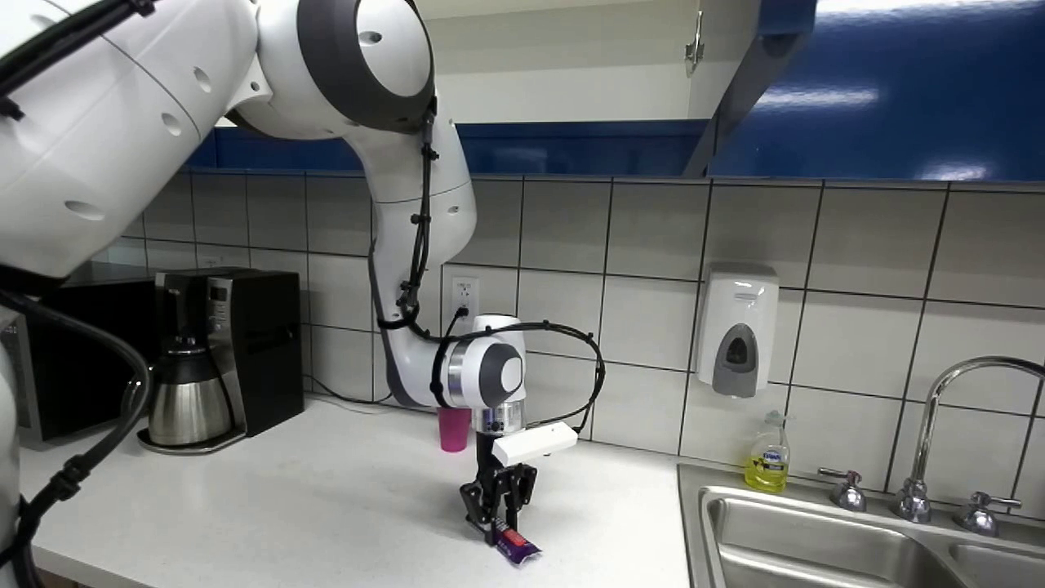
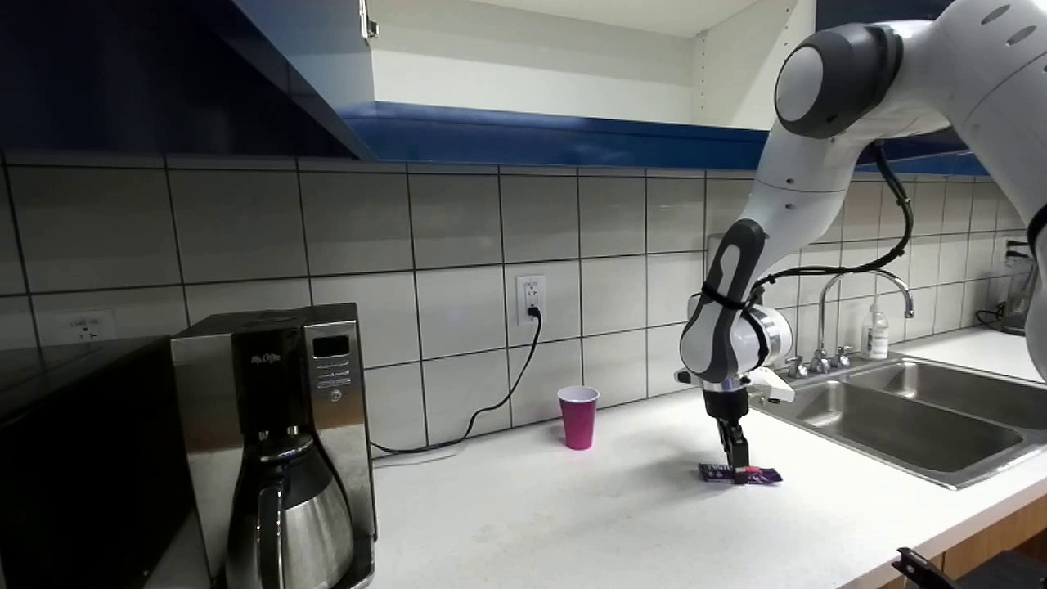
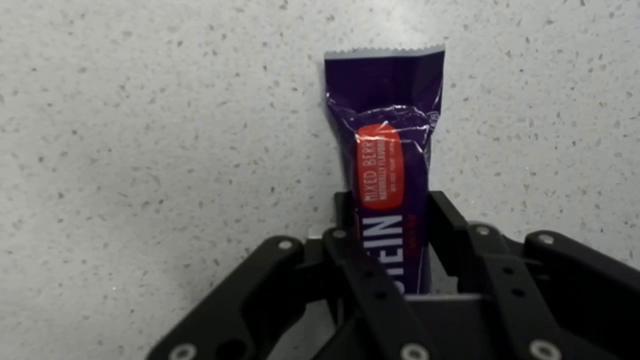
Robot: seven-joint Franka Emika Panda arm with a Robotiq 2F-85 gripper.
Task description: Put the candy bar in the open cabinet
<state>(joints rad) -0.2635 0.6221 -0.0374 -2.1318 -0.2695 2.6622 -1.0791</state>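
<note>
Leftmost on the tabletop (image 2: 523,532) stands a black appliance (image 1: 98,351), and just to its right the coffee maker (image 1: 265,351), its steel pot (image 1: 190,400) in place. Above, the cabinet (image 2: 556,137) is open, blue outside and white within. On the far wall (image 1: 563,233), an outlet (image 2: 532,296) takes a black cord (image 2: 495,404) that trails left toward the coffee maker. Next, a pink cup (image 2: 578,423) stands upright near the wall. Right of the cup and nearer, the arm (image 1: 412,188) points down; its fingers (image 3: 446,225) are narrow, one against each long side of the bar (image 3: 390,170). The bar lies on the tabletop between the cup and the sink (image 1: 694,523), purple with a red label (image 3: 378,192), its ends jutting out either side of the fingers. On the right, a white dispenser (image 1: 741,306) hangs on the wall; below it, a soap bottle (image 1: 767,459) stands on the sink's far left corner. Rightmost, the faucet (image 1: 925,425) rises from the sink's far rim.
</note>
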